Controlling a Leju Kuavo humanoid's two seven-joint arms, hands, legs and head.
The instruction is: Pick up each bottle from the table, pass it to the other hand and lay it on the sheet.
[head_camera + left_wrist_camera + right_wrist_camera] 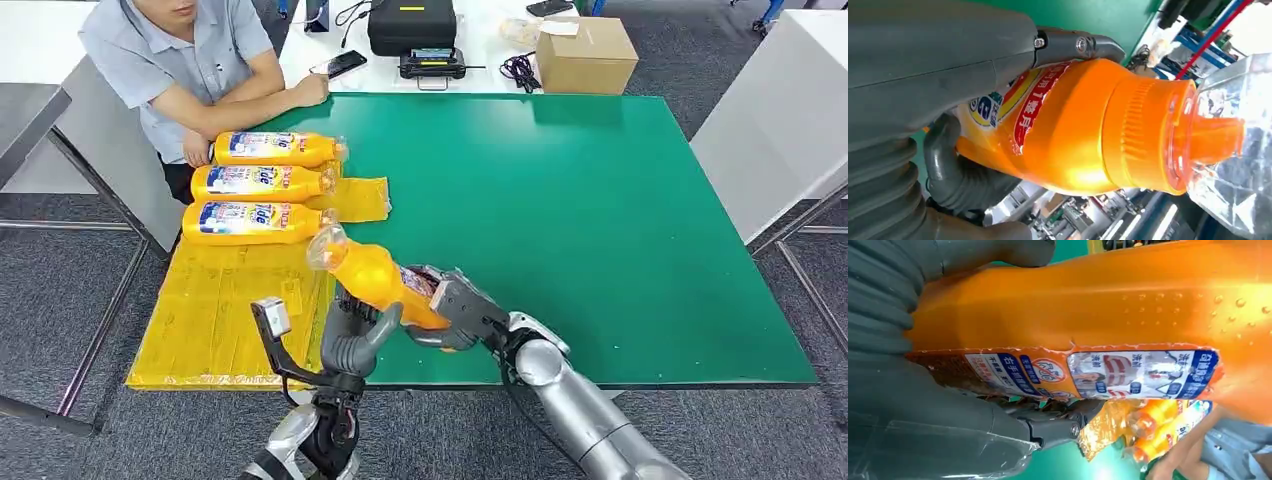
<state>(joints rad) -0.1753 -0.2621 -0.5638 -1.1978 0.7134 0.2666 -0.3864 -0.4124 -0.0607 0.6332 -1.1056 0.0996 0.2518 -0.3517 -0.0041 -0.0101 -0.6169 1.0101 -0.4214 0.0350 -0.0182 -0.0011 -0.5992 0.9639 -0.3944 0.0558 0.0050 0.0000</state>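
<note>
An orange bottle [375,272] with a clear-wrapped cap hangs tilted over the near edge of the green table [580,200], cap pointing toward the yellow sheet [220,300]. My right hand [460,310] grips its base end. My left hand [355,335] is open around its middle from below. The left wrist view has the left hand [923,75] around the bottle [1088,130] just behind the cap. In the right wrist view the right hand [908,405] clasps the labelled body of the bottle [1098,305]. Three more bottles [262,183] lie side by side on the sheet's far end.
A person [190,60] sits at the table's far left corner, arms resting close to the laid bottles. Behind the table stand a cardboard box [585,55] and a black case [412,25]. Most of the green top to the right is bare.
</note>
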